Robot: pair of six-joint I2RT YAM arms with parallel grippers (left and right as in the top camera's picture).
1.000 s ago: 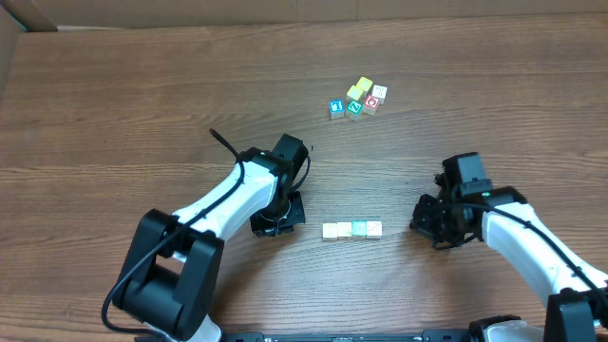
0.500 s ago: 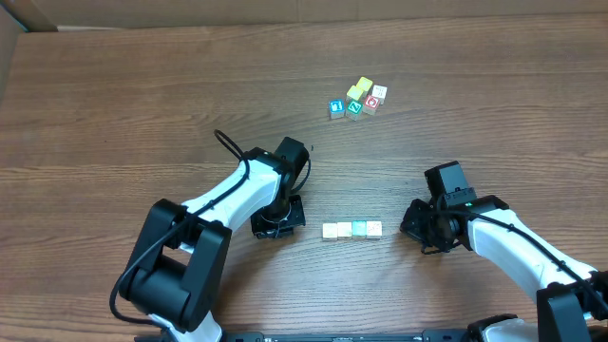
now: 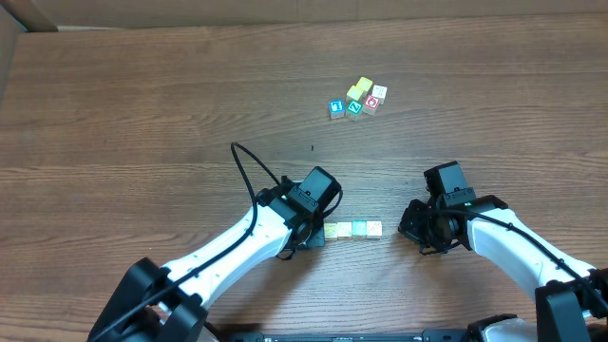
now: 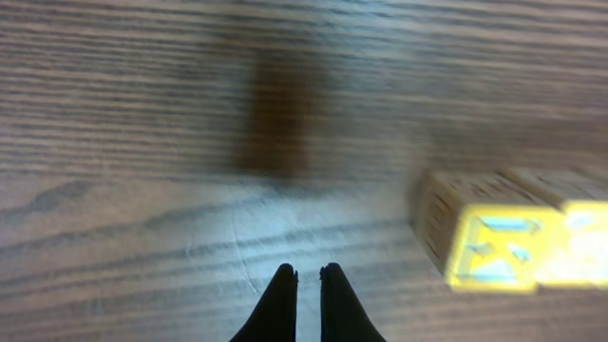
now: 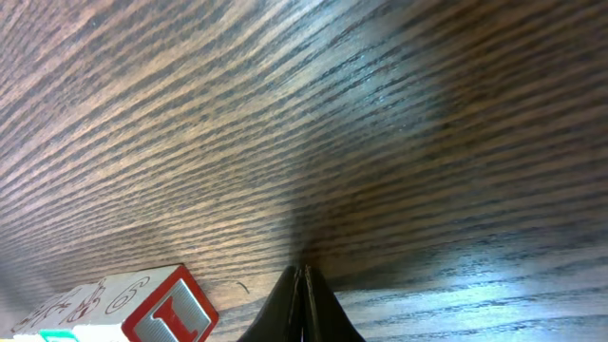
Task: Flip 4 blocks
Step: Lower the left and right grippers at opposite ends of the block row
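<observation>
Four in a row, no flip evident yet.
Blocks (image 3: pixel 351 229) near the table's (image 3: pixel 142 95) front edge; left gripper (image 4: pixel 306 277) and right gripper (image 5: pixel 302 275) clenched empty at its ends.

- A wooden table (image 3: pixel 142 114) with dark brown grain fills the view.
- A blue-faced cube (image 3: pixel 335 107) sits on its far half.
- A red-faced cube (image 3: pixel 371 102) sits near it, to its right, not touching it.
- A tan board (image 3: pixel 8 57) borders the table's far left corner.
</observation>
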